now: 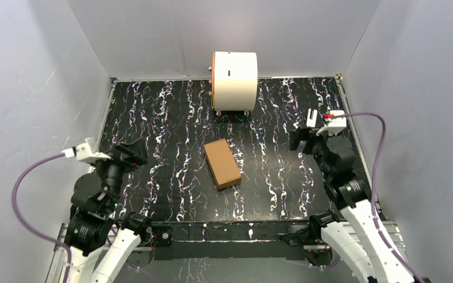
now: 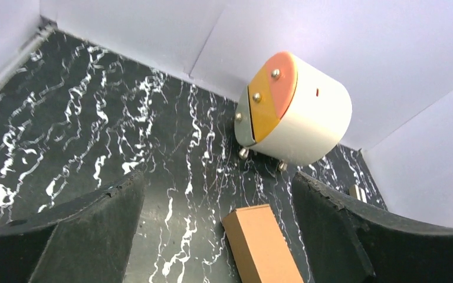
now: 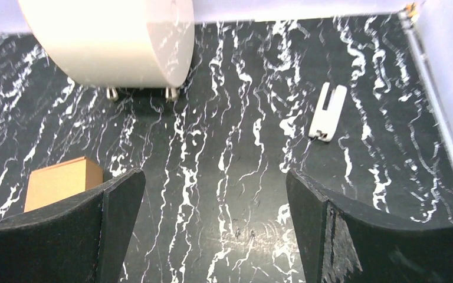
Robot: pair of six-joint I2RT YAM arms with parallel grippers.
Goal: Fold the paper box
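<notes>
The paper box (image 1: 222, 163) lies near the middle of the black, white-veined bench (image 1: 165, 118). It is a closed brown carton resting flat, its long side running roughly away from the arms and slightly slanted. Nothing touches it.

The left hand (image 1: 131, 152) hangs over the left side of the bench, well apart from the box. In its own wrist view the two dark fingers (image 2: 94, 230) stand wide apart with nothing between them, and the box shows on the bench beyond the gap.

The right hand (image 1: 304, 134) is over the right side of the bench, also well apart from the box. Its fingers (image 3: 342, 236) are spread wide and hold nothing; the box is partly hidden behind the left-side finger in that view.

A large white drum (image 1: 235, 81) with an orange rim stands on small feet at the back wall, behind the box. A small white piece (image 3: 328, 111) lies on the bench near the right wall.
</notes>
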